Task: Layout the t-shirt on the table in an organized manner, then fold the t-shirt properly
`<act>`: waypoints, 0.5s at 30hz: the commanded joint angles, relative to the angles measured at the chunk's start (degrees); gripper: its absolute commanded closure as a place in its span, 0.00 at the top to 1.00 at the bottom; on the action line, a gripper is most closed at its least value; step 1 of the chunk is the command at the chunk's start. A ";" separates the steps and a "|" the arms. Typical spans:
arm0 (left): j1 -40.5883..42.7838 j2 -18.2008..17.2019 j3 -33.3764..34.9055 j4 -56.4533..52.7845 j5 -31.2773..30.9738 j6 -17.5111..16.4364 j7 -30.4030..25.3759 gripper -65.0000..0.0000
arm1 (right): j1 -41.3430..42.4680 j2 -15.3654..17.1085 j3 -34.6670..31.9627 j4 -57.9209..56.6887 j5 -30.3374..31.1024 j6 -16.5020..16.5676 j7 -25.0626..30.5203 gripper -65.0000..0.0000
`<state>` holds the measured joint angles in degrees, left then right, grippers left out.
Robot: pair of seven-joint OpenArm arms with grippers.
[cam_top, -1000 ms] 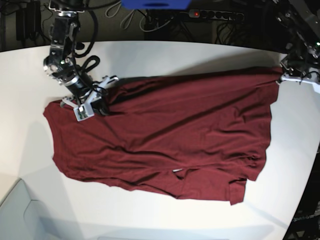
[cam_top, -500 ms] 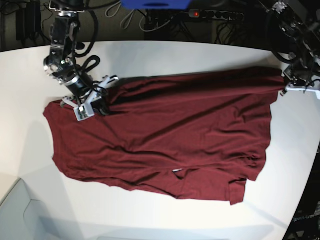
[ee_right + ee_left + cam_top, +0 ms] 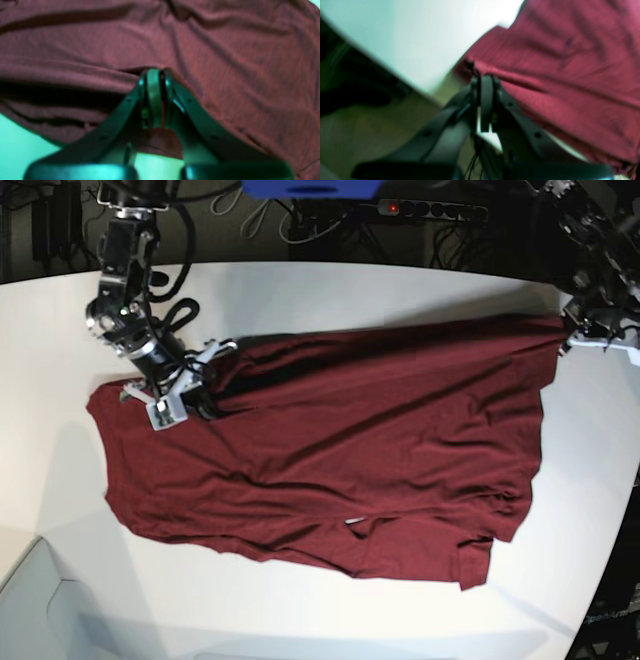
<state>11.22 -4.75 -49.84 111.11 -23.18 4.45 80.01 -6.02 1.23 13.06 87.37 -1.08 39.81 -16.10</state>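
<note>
The left pincer (image 3: 572,340) is clenching one far corner of the t-shirt (image 3: 340,450); the right pincer (image 3: 205,395) is gripping a fold at its opposite far edge; the maroon shirt is lying rumpled across the white counter (image 3: 330,295), mostly spread out.

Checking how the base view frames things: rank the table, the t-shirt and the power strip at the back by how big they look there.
1. table
2. t-shirt
3. power strip, far back, so it may look smaller than it is.
</note>
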 commanded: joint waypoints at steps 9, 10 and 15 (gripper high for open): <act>0.42 -0.83 -0.22 1.90 0.01 0.17 -1.28 0.00 | 0.44 0.04 0.00 0.76 1.13 0.19 1.46 0.00; 0.16 -0.83 -0.13 1.90 0.01 0.17 -1.37 0.00 | 0.44 0.04 0.00 0.76 1.13 0.19 1.46 0.00; -3.36 -0.83 -0.13 0.76 0.10 0.17 -1.37 0.00 | 0.26 0.04 0.00 0.76 1.13 0.19 1.46 0.00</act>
<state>8.12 -4.86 -49.82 111.24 -22.94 4.45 79.07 -6.39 1.08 13.06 87.35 -1.13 39.83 -16.36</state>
